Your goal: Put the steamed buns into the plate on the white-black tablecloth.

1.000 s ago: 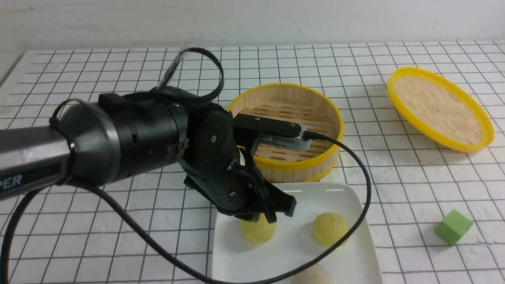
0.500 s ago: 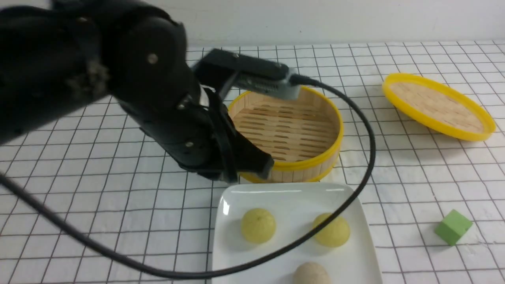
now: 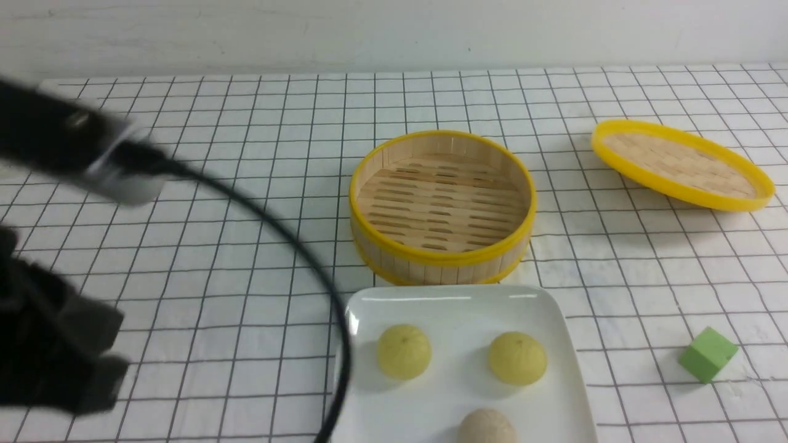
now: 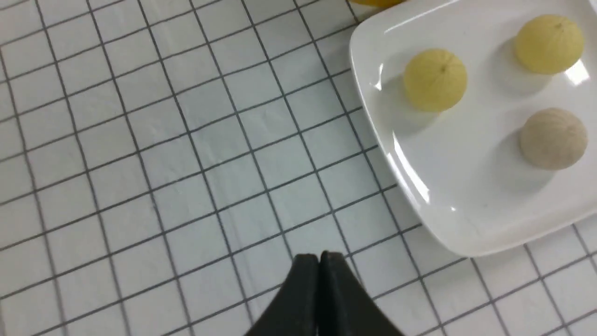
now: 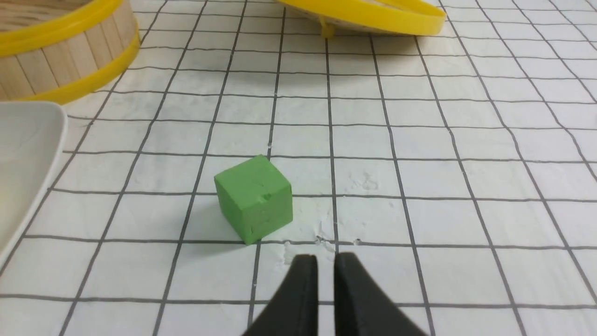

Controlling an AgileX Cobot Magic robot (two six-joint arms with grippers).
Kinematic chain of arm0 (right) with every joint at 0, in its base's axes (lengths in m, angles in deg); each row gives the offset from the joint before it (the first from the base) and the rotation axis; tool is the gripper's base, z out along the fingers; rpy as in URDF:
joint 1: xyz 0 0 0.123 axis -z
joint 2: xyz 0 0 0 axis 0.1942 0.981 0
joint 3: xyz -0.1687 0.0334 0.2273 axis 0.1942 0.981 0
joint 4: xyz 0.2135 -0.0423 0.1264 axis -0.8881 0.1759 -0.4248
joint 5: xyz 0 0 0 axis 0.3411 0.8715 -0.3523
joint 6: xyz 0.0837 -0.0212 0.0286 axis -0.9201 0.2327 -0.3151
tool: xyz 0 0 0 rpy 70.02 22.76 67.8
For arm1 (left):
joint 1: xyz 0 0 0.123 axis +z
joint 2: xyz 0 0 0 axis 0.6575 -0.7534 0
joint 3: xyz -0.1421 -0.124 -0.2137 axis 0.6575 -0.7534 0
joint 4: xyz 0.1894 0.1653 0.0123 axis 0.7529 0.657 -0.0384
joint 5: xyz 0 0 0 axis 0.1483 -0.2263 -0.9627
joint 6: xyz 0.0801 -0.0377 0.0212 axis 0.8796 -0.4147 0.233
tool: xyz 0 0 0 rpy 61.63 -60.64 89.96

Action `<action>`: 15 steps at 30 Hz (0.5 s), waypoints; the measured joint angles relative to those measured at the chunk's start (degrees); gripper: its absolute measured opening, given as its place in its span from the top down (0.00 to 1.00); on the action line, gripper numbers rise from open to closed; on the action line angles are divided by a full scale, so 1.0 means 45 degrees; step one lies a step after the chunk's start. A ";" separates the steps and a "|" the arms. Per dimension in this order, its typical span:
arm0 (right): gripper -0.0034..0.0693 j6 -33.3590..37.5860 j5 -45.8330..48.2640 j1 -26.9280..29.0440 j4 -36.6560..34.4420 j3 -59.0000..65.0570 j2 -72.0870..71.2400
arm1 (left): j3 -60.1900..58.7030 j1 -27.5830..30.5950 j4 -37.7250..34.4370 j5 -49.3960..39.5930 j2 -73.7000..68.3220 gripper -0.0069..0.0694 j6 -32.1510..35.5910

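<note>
Three steamed buns lie on the white square plate (image 3: pixel 443 295): two pale yellow ones (image 3: pixel 403 352) (image 3: pixel 517 358) and a beige one (image 3: pixel 486 427) at the near edge. The plate rests on the white-black tablecloth (image 3: pixel 246 246). My left arm (image 3: pixel 55 344) shows blurred at the far left, away from the plate. In the left wrist view the left gripper (image 4: pixel 318 256) is shut and empty over bare cloth, with the plate (image 4: pixel 419 186) and buns (image 4: pixel 435 79) off to one side. The right gripper (image 5: pixel 326 259) hovers near the green cube, its fingers a narrow slit apart and empty.
An empty bamboo steamer basket (image 3: pixel 442 206) stands just behind the plate. Its yellow-rimmed lid (image 3: pixel 680 165) lies at the back right. A green cube (image 3: pixel 707 354) (image 5: pixel 254 198) sits right of the plate. The left arm's black cable (image 3: pixel 295 246) arcs over the cloth to the plate's left corner.
My left arm has lifted off the left yellow bun and swung back to the left edge, uncovering the plate and basket. The lid now lies flatter.
</note>
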 joint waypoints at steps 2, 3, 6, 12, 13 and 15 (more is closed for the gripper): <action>0.83 0.0000 0.0000 0.0000 0.0000 0.0000 0.0000 | -0.1945 0.0000 0.0000 0.2083 0.1656 0.89 -0.0945; 0.83 0.0000 0.0000 0.0000 0.0000 0.0000 0.0000 | -0.2758 0.0000 -0.0015 0.3119 0.2294 0.89 -0.1352; 0.83 0.0000 0.0000 0.0000 0.0011 0.0000 0.0000 | -0.4646 0.0000 -0.0224 0.6063 0.3737 0.89 -0.2335; 0.82 -0.0024 0.0000 0.0000 0.0011 0.0009 0.0000 | -0.6712 0.0000 -0.0263 0.8982 0.5112 0.88 -0.3021; 0.81 -0.0040 0.0000 0.0000 0.0011 0.0009 0.0000 | -0.7061 0.0000 -0.0263 0.9151 0.5219 0.88 -0.3051; 0.81 -0.0040 0.0000 0.0000 0.0015 0.0009 0.0000 | -0.7464 0.0000 -0.0263 0.9174 0.5267 0.88 -0.3065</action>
